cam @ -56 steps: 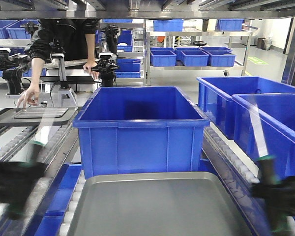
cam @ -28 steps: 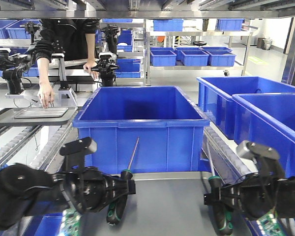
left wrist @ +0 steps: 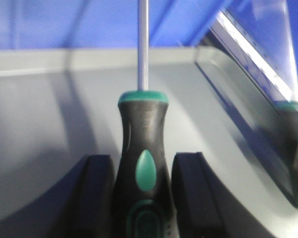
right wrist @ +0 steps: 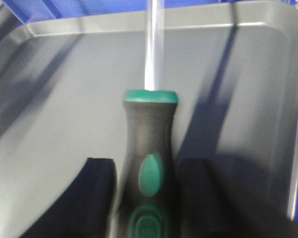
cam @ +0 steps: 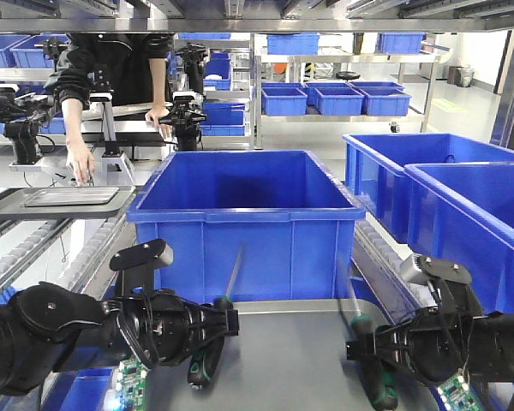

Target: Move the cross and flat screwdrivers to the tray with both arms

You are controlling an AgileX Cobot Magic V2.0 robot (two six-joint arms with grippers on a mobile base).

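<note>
Screwdrivers with black-green handles sit gripped in both hands: left hand (cam: 212,340) clamps one (left wrist: 142,163), right hand (cam: 370,364) another (right wrist: 150,163), low over the grey tray (cam: 283,342).

Two screwdrivers, left (cam: 207,355) and right (cam: 373,372), over the tray (cam: 283,342) (bin (cam: 244,223) behind)

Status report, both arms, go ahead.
Left claw shut on left screwdriver. Right claw shut on right screwdriver. Both over tray. Nothing blocking.

Left claw (left wrist: 141,191) is gripping a black-green screwdriver (left wrist: 143,148) by its handle. Shaft is pointing away over the grey tray (left wrist: 49,124).
</note>
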